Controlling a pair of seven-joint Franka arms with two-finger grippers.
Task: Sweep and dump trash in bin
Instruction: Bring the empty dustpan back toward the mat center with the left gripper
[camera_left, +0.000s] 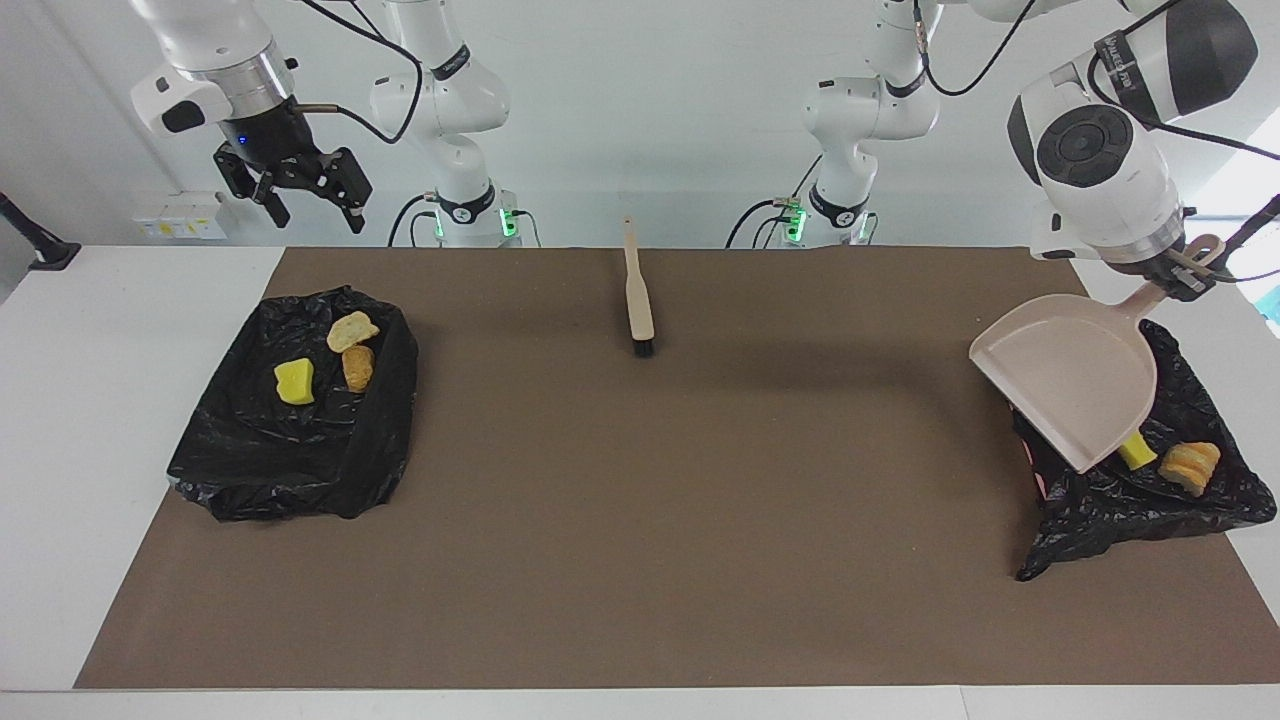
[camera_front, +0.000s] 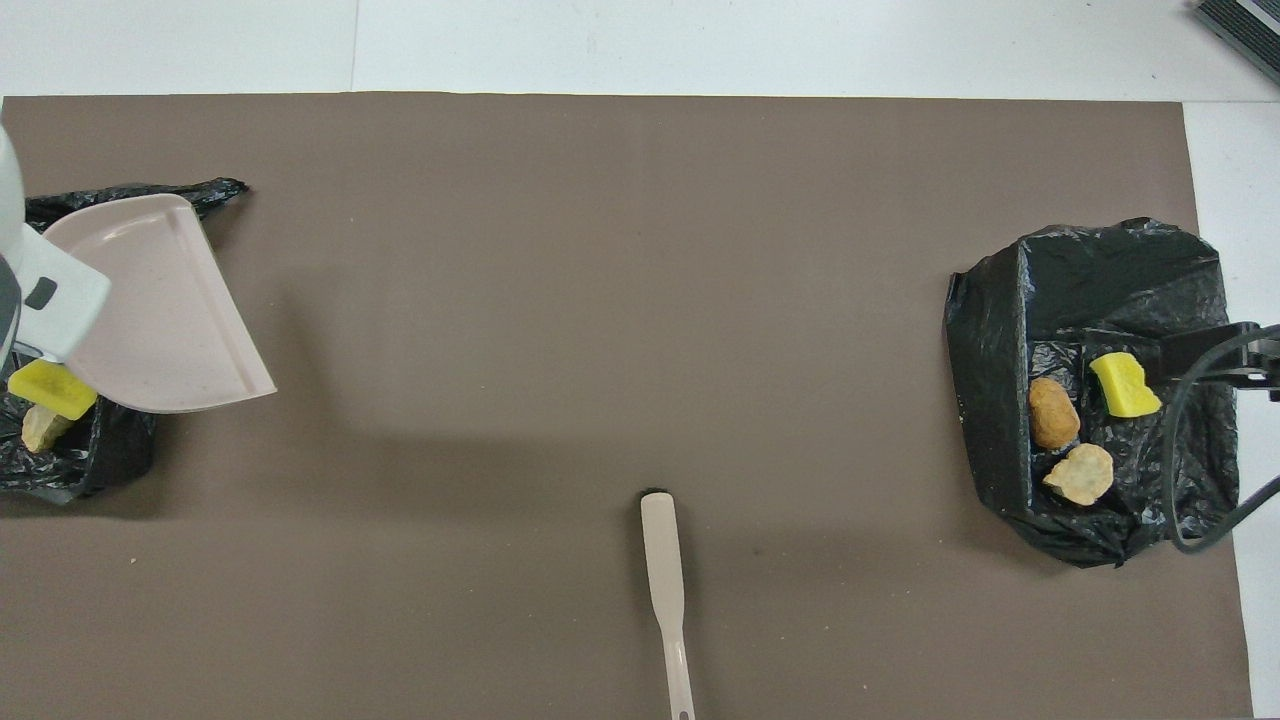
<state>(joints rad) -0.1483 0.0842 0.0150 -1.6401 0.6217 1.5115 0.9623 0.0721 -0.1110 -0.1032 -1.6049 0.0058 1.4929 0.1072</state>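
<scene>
Brown paper mat (camera_left: 640, 480) spans the table. Only the facing view shows both grippers: the left gripper (camera_left: 1187, 272) pinches the handle of the smooth beige dustpan (camera_left: 1070, 385), tilted over the crinkled black-lined bin (camera_left: 1130, 505) at its end; the right gripper (camera_left: 300, 190), jaws spread, hangs over the table's edge near the other bin (camera_left: 290, 450). Overhead alone reveals a pale lump (camera_front: 42, 428) that the dustpan hides. Trash (camera_left: 348, 332) lies in both bins. A slim brush (camera_left: 637, 300) lies midway along one long edge of the mat.
</scene>
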